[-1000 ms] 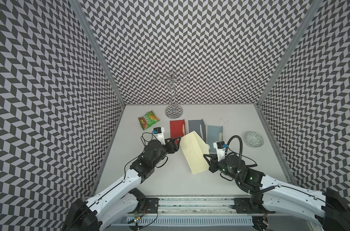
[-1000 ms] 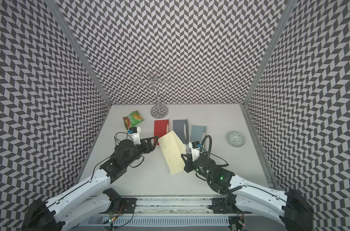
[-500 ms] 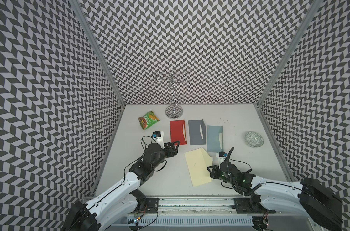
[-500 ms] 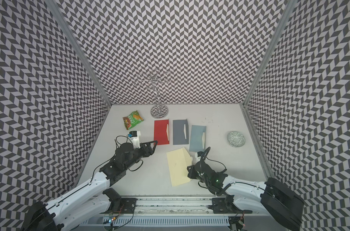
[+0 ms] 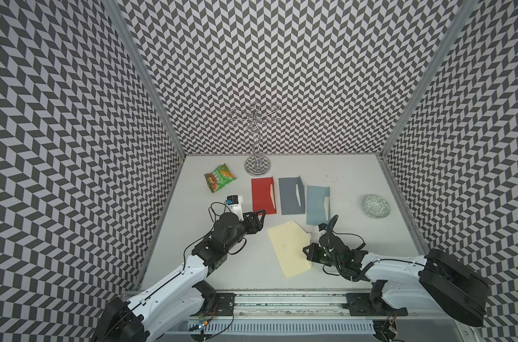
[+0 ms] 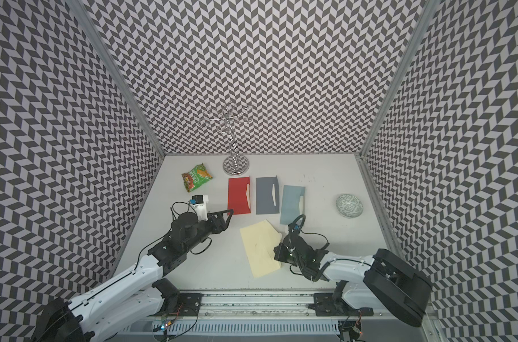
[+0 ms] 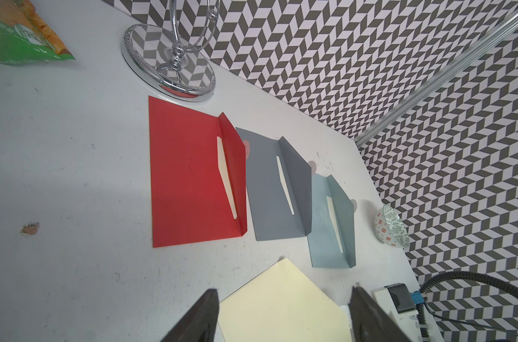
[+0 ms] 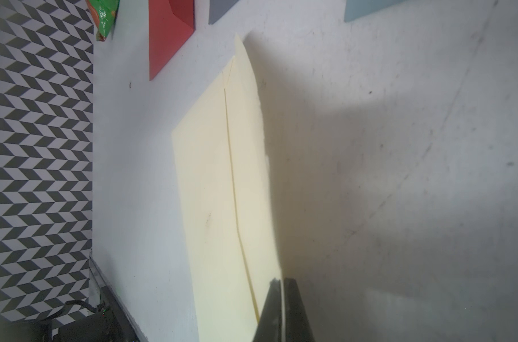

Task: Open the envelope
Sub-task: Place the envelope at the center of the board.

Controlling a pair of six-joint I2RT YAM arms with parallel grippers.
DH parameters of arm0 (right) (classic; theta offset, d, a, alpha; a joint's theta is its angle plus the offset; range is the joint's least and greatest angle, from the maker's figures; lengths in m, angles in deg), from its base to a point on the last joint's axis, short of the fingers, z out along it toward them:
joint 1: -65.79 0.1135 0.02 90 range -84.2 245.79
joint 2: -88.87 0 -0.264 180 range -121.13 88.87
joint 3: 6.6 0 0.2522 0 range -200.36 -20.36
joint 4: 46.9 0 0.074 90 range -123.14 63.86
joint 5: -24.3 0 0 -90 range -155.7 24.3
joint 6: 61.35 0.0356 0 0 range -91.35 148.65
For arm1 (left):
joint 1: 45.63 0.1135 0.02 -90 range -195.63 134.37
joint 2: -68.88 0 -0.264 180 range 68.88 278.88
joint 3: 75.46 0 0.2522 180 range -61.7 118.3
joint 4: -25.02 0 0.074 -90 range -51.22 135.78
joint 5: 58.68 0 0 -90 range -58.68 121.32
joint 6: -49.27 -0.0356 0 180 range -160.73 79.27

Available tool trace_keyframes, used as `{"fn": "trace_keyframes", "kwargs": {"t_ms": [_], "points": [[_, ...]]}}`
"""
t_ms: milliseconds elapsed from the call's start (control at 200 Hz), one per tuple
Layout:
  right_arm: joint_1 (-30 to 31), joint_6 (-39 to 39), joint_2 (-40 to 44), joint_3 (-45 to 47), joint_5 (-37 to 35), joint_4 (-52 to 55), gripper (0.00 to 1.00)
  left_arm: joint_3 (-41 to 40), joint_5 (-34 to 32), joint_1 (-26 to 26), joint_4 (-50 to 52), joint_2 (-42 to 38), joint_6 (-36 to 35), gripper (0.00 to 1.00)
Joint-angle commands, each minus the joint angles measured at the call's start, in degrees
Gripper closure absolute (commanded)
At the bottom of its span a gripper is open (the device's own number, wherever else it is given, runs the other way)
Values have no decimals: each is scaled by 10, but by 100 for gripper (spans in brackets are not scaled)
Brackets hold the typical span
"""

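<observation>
The cream envelope [image 5: 287, 248] [image 6: 259, 251] lies on the white table near the front, its pointed flap side turned toward the right arm. My right gripper [image 5: 306, 251] [image 6: 277, 251] is low at the envelope's right edge. In the right wrist view the right gripper [image 8: 282, 281] is shut on the thin edge of the envelope [image 8: 216, 192]. My left gripper [image 5: 260, 217] [image 6: 226, 215] hovers left of the envelope's far corner and does not touch it. The left wrist view shows the left gripper [image 7: 284, 290] open and empty, with the envelope [image 7: 281, 308] beyond it.
Behind the cream one lie a red envelope [image 5: 263, 195], a grey envelope [image 5: 291, 195] and a light blue envelope [image 5: 317, 204], flaps lifted. A green snack bag [image 5: 219, 177] and a chrome stand [image 5: 257, 164] are at the back. A patterned bowl [image 5: 376, 206] sits right.
The envelope, held up at a tilt by the right gripper alone a second ago, has come down flat on the table with the right gripper. The left gripper now stands apart from it.
</observation>
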Motion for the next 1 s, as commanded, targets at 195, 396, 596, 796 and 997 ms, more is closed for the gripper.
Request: {"fn": "trace_keyframes", "kwargs": {"t_ms": [195,396,596,796,997], "points": [[-8,-2,88,-26,-68,63,60,-7,-20,1,5,-30,-14,28],[-11,-66,249,-61,-262,197,48,-7,-43,3,10,-53,-32,28],[-30,-208,385,-72,-457,206,29,7,-88,8,24,-72,-63,26],[-146,-273,367,-98,-449,174,24,13,-136,18,7,-76,-100,21],[-214,-302,300,-62,-500,60,17,28,-228,28,-37,-27,-170,2]]}}
